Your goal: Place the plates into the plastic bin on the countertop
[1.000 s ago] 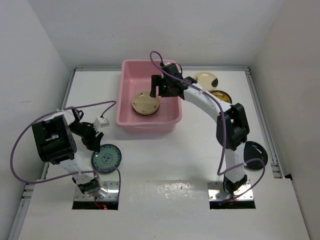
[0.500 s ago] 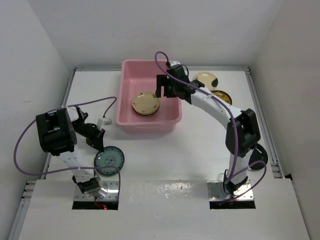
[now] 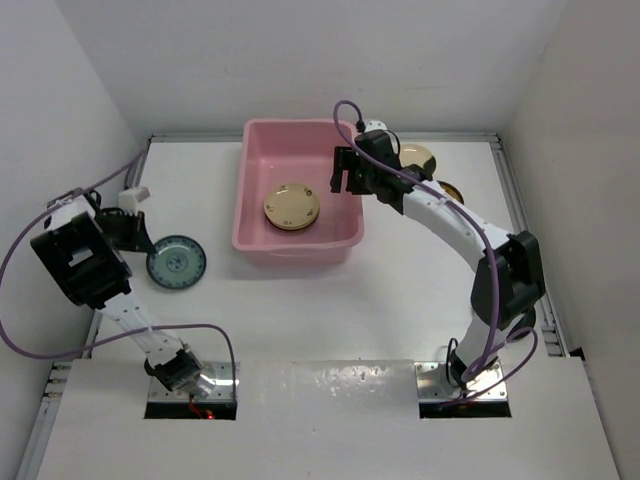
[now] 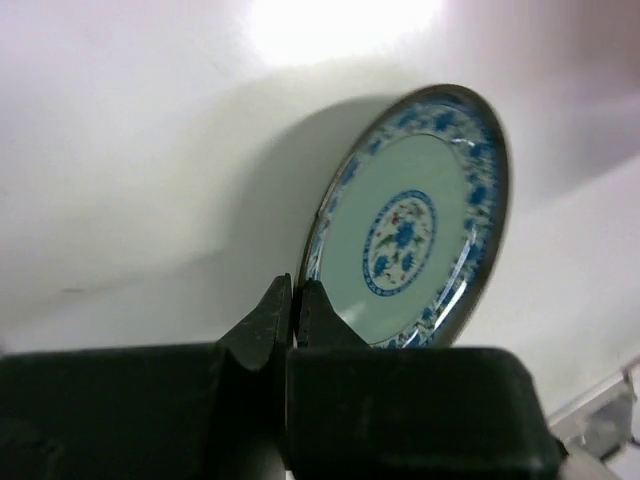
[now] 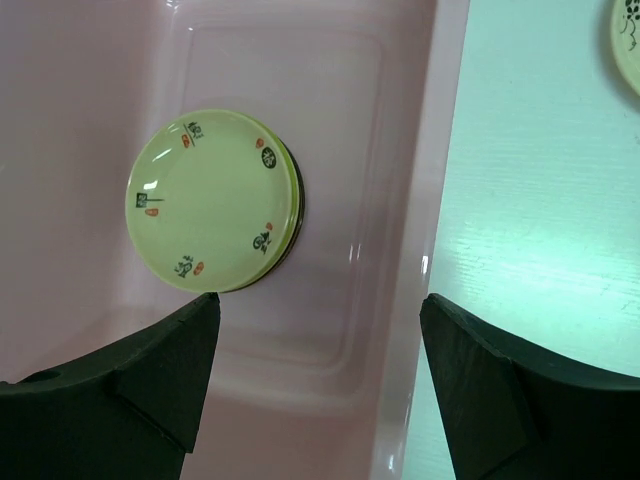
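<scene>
My left gripper [image 4: 297, 300] is shut on the rim of a teal-blue patterned plate [image 4: 410, 225]. In the top view that plate [image 3: 177, 263] is at the left of the countertop [image 3: 300, 310], left of the pink plastic bin [image 3: 248, 190], with the left gripper [image 3: 150, 260] at its left edge. A stack topped by a yellow patterned plate [image 3: 292, 206] lies in the bin. My right gripper [image 3: 345, 172] hangs open over the bin's right side. Through the right wrist camera the yellow plate [image 5: 210, 200] lies to the upper left of the right gripper [image 5: 320, 300], apart from both fingers.
A cream plate with a dark patch [image 3: 415, 157] and a darker mustard plate [image 3: 447, 190] lie right of the bin, partly hidden by the right arm. The cream plate [image 5: 628, 30] shows at the right wrist view's top corner. White walls enclose the countertop.
My left gripper has shut on the teal-blue plate and carried it left and away from the near edge. My right gripper has moved right, away from the yellow plate, staying open.
</scene>
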Robot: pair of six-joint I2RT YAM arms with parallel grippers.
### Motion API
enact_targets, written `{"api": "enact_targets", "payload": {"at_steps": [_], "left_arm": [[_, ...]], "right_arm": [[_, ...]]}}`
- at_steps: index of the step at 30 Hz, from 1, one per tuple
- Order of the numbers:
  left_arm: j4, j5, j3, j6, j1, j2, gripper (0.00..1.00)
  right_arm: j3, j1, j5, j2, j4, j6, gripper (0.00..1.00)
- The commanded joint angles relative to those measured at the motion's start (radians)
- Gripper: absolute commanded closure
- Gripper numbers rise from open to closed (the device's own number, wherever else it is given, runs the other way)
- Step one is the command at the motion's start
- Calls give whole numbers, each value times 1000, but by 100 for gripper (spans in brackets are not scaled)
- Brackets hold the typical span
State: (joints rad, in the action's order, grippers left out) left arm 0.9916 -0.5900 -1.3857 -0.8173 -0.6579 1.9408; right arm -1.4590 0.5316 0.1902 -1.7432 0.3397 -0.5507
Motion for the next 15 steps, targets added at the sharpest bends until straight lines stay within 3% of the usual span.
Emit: {"api": "enact_targets", "payload": {"at_steps": [1, 4, 9, 15], "left_arm": [[-31, -115, -102, 121, 3, -65, 100], [-65, -205, -193, 229, 18, -117, 100], [-218, -205, -309, 426, 90, -213, 100], [-291, -225, -492, 590, 285, -233, 100]], "right_arm": [[22, -5, 22, 68, -33, -21, 20], [45, -16, 21, 92, -38, -37, 20], [86, -44, 22, 149, -41, -58, 20], [160, -108, 18, 232, -34, -72, 18]]}}
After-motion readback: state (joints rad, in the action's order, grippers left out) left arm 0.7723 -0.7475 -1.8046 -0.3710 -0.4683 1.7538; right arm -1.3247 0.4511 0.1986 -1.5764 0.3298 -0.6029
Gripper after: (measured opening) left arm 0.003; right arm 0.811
